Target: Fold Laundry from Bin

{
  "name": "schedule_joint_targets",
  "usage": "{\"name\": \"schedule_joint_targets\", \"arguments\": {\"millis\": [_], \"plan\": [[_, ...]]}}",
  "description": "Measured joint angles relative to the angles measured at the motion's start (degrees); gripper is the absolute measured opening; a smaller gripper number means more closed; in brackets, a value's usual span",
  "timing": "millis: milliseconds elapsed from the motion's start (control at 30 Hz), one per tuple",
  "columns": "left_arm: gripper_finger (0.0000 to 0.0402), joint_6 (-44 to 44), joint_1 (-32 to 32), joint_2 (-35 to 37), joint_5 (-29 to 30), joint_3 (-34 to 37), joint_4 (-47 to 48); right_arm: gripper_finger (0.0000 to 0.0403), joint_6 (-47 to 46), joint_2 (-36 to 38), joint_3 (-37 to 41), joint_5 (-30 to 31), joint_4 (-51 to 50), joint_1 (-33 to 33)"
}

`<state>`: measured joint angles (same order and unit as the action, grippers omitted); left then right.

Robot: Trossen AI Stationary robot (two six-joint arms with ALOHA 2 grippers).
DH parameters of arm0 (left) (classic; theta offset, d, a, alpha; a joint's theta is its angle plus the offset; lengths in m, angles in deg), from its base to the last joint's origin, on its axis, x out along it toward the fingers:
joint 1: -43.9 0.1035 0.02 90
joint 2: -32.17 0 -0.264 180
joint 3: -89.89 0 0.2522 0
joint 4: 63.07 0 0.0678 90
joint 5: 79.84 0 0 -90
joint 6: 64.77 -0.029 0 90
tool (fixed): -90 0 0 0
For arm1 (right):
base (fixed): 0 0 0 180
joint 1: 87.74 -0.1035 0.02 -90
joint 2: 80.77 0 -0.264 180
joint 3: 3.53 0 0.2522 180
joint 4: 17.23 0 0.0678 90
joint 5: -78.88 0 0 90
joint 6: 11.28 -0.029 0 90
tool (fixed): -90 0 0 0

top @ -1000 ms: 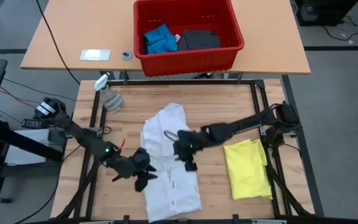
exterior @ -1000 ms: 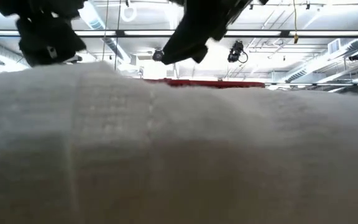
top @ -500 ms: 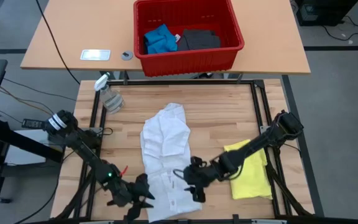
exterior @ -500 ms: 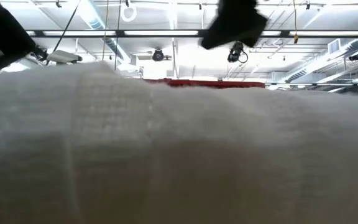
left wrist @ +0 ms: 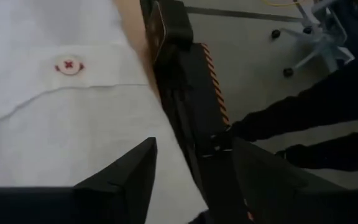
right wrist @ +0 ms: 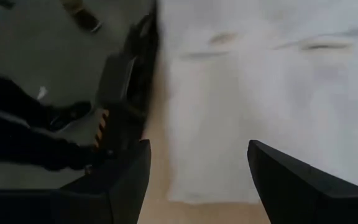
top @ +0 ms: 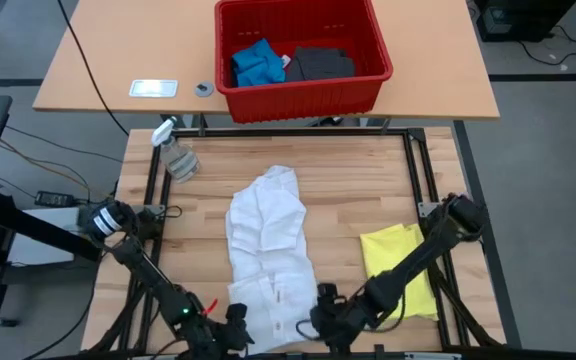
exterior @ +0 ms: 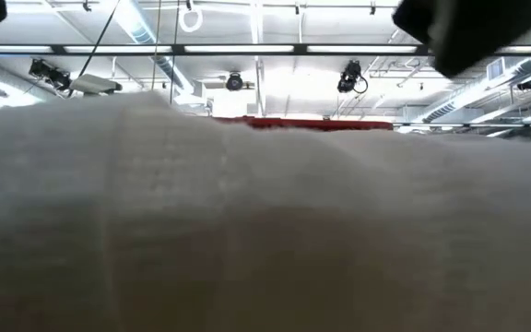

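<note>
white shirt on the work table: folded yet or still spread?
Partly folded. The white shirt lies lengthwise and rumpled on the wooden table, with its sides and sleeves folded in. Left gripper and right gripper flank its near end, both open.

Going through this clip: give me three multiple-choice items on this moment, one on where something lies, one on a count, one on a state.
1. Where does the yellow T-shirt lie?
A. In the red bin
B. On the wooden table, on the right arm's side of the white shirt
C. Draped over the spray bottle

2. How many garments lie in the red bin?
A. None
B. Two
C. Four

3. How do the right gripper's fingers stand?
A. Apart, with nothing between them
B. Clamped on the white shirt
C. Clamped on the yellow T-shirt

Answers:
1. B: the high view shows it flat on the table beside the white shirt.
2. B: a blue piece and a dark grey piece show inside.
3. A: the right wrist view shows a wide gap between the fingers, above the shirt's edge.
</note>
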<state>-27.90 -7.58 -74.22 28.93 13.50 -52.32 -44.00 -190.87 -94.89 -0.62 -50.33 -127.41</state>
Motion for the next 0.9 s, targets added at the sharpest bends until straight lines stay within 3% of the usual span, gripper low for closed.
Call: {"name": "schedule_joint_targets", "arguments": {"millis": [267,533,900], "plan": [[0.0270,-0.23,-0.22,-0.50,0.92,-0.02,2.05,0.0273,0.91,-7.81,-4.64,1.47,-1.28,-2.13],[0.0272,-3.12,-0.88,-1.53,1.09,-0.03,2.49,0.0262,1.67,-10.02,-7.67,3.02,-2.72,-2.41],[0.0272,-3.16,-2.80,-8.47,1.87,-0.05,-2.05,0.0246,-0.74,-10.87,-7.72,2.97,-5.12,-2.39]]}}
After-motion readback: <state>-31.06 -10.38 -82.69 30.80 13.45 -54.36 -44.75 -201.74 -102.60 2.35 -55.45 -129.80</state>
